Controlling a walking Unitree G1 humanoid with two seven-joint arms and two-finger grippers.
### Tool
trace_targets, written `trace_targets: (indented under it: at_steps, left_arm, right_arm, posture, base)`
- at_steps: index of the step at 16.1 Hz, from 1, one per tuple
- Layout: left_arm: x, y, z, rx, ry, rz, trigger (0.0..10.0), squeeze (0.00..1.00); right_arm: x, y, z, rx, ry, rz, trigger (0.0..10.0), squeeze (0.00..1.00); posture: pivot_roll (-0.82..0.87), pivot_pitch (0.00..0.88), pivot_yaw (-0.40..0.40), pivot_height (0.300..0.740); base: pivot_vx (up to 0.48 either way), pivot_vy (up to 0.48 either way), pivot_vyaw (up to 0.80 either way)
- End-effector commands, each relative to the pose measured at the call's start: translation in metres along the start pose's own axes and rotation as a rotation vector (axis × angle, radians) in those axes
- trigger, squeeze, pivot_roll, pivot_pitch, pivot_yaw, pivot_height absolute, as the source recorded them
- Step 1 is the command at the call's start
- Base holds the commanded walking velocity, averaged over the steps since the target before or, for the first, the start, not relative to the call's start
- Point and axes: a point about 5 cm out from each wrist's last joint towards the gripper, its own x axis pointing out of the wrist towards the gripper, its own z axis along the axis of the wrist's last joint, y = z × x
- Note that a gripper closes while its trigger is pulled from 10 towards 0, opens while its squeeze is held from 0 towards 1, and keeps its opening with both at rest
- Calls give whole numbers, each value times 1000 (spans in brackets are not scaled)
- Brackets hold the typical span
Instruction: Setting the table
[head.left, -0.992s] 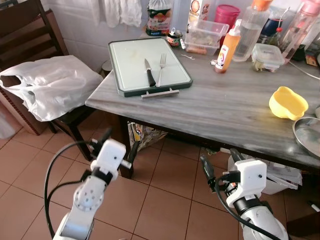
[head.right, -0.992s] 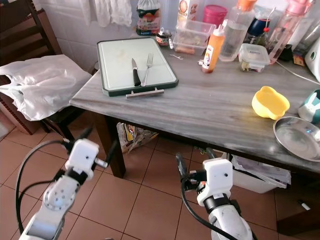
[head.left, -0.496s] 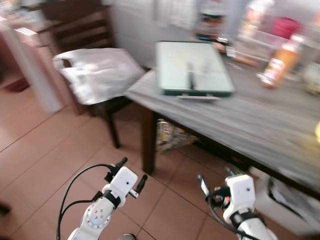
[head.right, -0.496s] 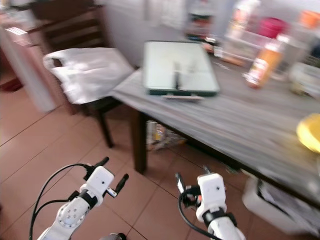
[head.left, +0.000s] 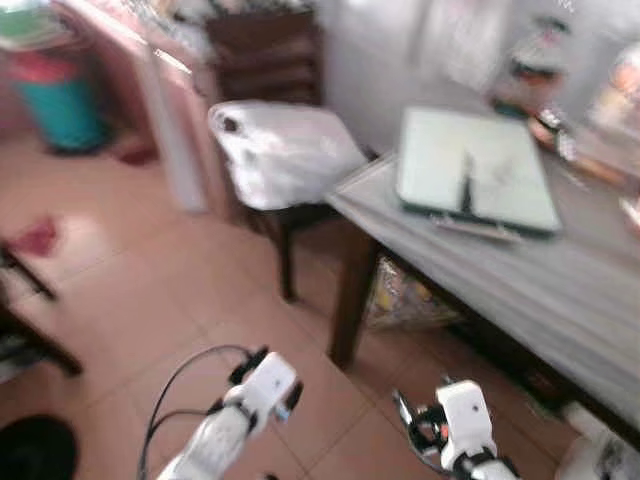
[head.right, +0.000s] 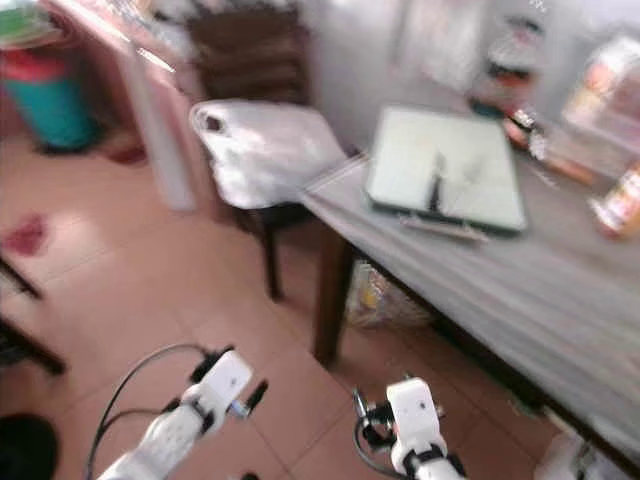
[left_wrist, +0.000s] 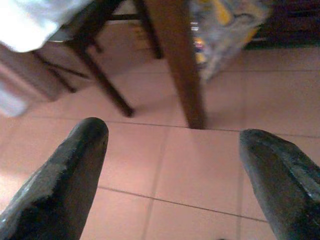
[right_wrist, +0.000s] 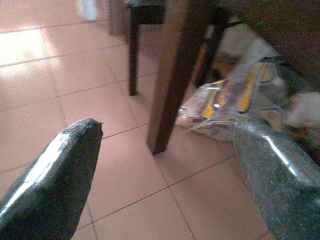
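Note:
A pale cutting board (head.left: 480, 170) with a dark green rim lies at the near corner of the grey table (head.left: 560, 285). A black-handled knife (head.left: 466, 186) lies on the board with a blurred fork beside it. Both arms hang low over the tiled floor, in front of the table and below its top. My left gripper (head.left: 272, 378) is open, and between its fingers (left_wrist: 65, 175) I see the table leg (left_wrist: 177, 60) and bare tiles. My right gripper (head.left: 420, 400) is open too, its fingers (right_wrist: 55, 180) pointing at the same leg. Neither holds anything.
A dark wooden chair carries a white plastic bag (head.left: 285, 150) just left of the table. Colourful bags (right_wrist: 235, 102) lie under the table. A teal bin (head.left: 60, 100) stands at the far left, and dark furniture legs (head.left: 30, 340) at the left edge. Bottles blur along the table's back.
The whole picture has swung leftward and is blurred, so the camera turned. The table now sits at the right and more floor shows. Both grippers stay open and low.

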Motion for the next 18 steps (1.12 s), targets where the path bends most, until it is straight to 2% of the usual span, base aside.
trace_targets:
  at_steps: [1, 3, 5, 7, 8, 9, 11, 13, 14, 15, 17, 18]
  left_arm:
    - [-5, -15, -17, 7, 91, -38, 10000, 0]
    - [-7, -21, -30, 63, 203, -66, 10000, 0]
    - [-15, -23, -48, 72, 327, -70, 10000, 0]
    - [-24, -24, -64, 104, 426, -78, 10000, 0]
    - [-34, -28, -78, 27, 540, -99, 10000, 0]
    - [-37, -29, -83, -11, 586, -95, 10000, 0]
    - [-36, -27, -82, -9, 589, -68, 10000, 0]
    - [-41, -28, -88, -143, 619, -59, 10000, 0]
    - [-41, -28, -88, -151, 623, -57, 10000, 0]
    - [-44, -28, -91, -208, 667, -19, 10000, 0]
    - [-49, -27, -97, -199, 697, -17, 10000, 0]
    - [-57, -25, -105, -109, 729, -57, 10000, 0]
  right_arm:
    - [-5, -5, -15, 0, 53, -14, 10000, 1000]
    - [-1, -7, -28, 21, 96, -15, 10000, 1000]
    - [5, -13, -40, 58, 156, -47, 10000, 1000]
    - [12, -15, -49, 39, 222, -47, 10000, 1000]
    - [16, -19, -52, 20, 257, -67, 10000, 1000]
    - [20, -22, -54, 29, 275, -94, 10000, 1000]
    - [23, -22, -56, 66, 293, -100, 10000, 1000]
    - [23, -17, -64, 139, 359, -115, 10000, 1000]
    - [23, -17, -65, 149, 366, -121, 10000, 1000]
    - [15, -18, -79, 264, 459, -205, 10000, 1000]
    - [9, -18, -87, 320, 506, -251, 10000, 1000]
    - [6, -10, -93, 334, 557, -230, 10000, 1000]
  posture:
    - [112, 75, -73, 740]
    - [119, 71, -83, 740]
    - [127, 56, -88, 740]
    - [127, 32, -89, 740]
    - [124, 35, -89, 740]
    - [127, 39, -91, 740]
    - [133, 43, -96, 740]
    - [151, 41, -113, 740]
    - [151, 41, -113, 740]
    - [157, 31, -127, 740]
    - [160, 19, -130, 740]
    - [159, 8, -123, 740]
  base:
    - [0, 0, 800]
    - [0, 0, 800]
    - [0, 0, 800]
    - [0, 0, 800]
    - [0, 0, 800]
    - [0, 0, 800]
    - [0, 0, 800]
    - [0, 0, 800]
    - [0, 0, 800]
    - [0, 0, 800]
    - [0, 0, 709]
    - [0, 0, 0]
